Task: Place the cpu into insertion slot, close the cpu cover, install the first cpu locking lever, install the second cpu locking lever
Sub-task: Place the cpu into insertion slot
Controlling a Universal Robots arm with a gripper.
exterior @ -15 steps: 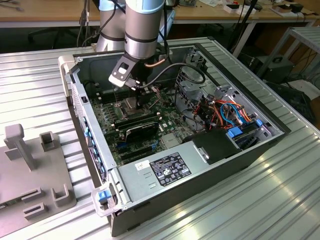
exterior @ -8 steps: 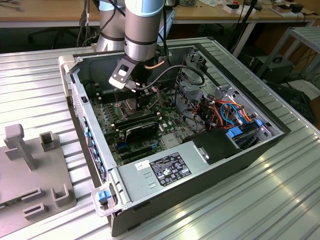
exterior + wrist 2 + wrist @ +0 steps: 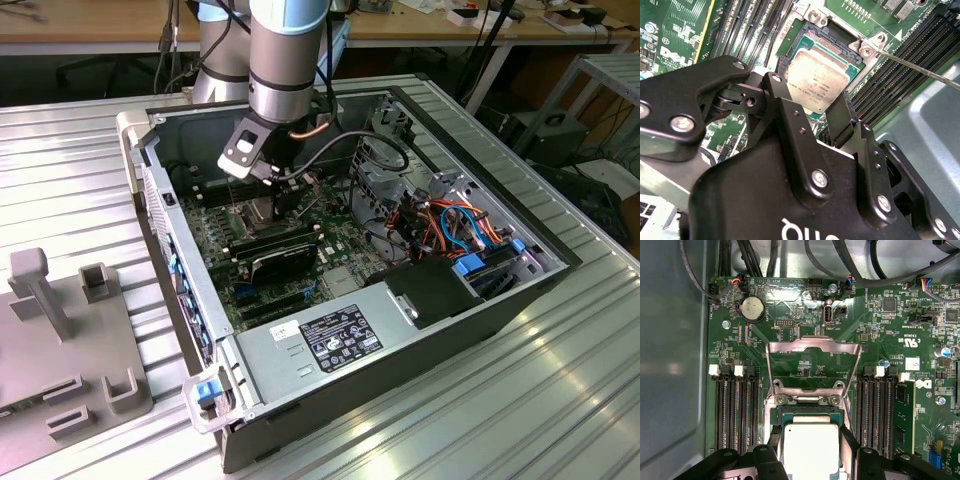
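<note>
In the exterior view the arm (image 3: 285,60) reached down into the open computer case (image 3: 480,300) lying on the ribbed metal table (image 3: 560,400), with its gripper (image 3: 258,185) low over the green motherboard (image 3: 215,235); a grey fixture (image 3: 60,340) lay on the table at the exterior view's left. In the second wrist view the black fingers (image 3: 790,120) pressed against two opposite edges of the cpu (image 3: 817,82), gripping it directly over the insertion slot (image 3: 815,36); whether the chip was seated or just above the slot could not be told; a thin locking lever (image 3: 920,70) stood free beside the slot; long memory slots (image 3: 750,25) ran along its other side. In the first wrist view the cpu cover (image 3: 812,347) stood open, hinged at the slot's edge, with the chip between the fingers just beside that hinge; a coin battery (image 3: 753,308) sat farther off on the board.
</note>
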